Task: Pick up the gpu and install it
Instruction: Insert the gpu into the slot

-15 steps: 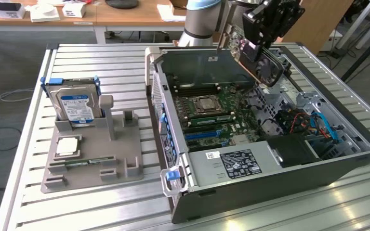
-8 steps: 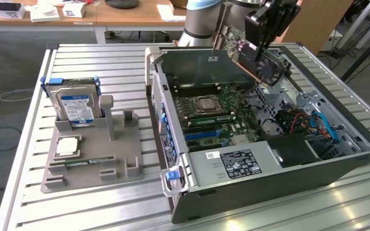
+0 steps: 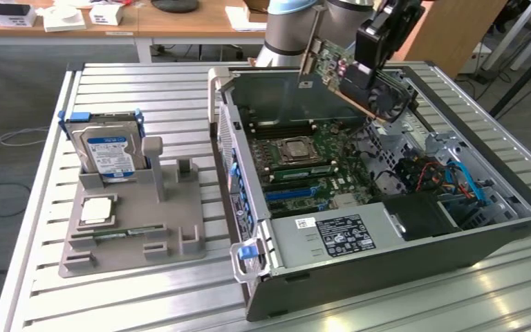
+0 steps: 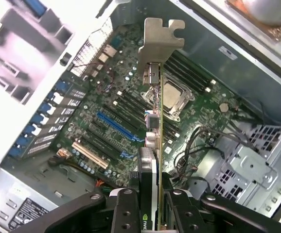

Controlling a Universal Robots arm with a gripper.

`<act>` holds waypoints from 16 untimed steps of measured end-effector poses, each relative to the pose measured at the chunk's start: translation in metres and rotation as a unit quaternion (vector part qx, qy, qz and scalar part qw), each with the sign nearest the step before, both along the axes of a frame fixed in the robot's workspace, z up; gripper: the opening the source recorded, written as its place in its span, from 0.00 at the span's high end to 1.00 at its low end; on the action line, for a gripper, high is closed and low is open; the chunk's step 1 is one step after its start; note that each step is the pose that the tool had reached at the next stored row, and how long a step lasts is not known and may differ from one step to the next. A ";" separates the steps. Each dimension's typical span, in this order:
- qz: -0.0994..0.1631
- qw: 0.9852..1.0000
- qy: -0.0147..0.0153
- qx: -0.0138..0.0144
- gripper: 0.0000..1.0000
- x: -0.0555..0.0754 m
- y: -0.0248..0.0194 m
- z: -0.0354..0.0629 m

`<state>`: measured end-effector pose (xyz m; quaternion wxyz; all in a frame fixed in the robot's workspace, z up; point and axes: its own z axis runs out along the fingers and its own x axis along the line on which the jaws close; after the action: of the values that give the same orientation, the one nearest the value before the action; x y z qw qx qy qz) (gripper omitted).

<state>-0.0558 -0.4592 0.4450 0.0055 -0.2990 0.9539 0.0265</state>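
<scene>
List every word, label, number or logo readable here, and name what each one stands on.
No text reads clearly enough to quote.
power supply label: white print on black, too small to read.
hard drive label: blue and white, print too small to read.
gpu: a small logo mark on its cooler edge in the wrist view, letters not legible.

Green gpu [image 3: 341,66], tilted, aloft over motherboard [image 3: 312,169]

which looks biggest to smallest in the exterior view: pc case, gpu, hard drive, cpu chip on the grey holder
1. pc case
2. gpu, held up high, so nearness may inflate it
3. hard drive
4. cpu chip
</scene>
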 end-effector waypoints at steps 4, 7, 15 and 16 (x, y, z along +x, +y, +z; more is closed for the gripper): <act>0.037 0.999 0.000 0.000 0.73 0.000 0.0000 -0.0006; 0.064 0.998 0.000 0.000 0.73 0.000 0.0000 -0.0010; 0.136 0.991 0.000 0.000 0.73 0.000 0.0000 -0.0021; 0.145 0.989 0.000 0.000 0.73 0.000 0.0000 -0.0023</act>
<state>-0.0558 -0.4592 0.4427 0.0017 -0.4341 0.9005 0.0271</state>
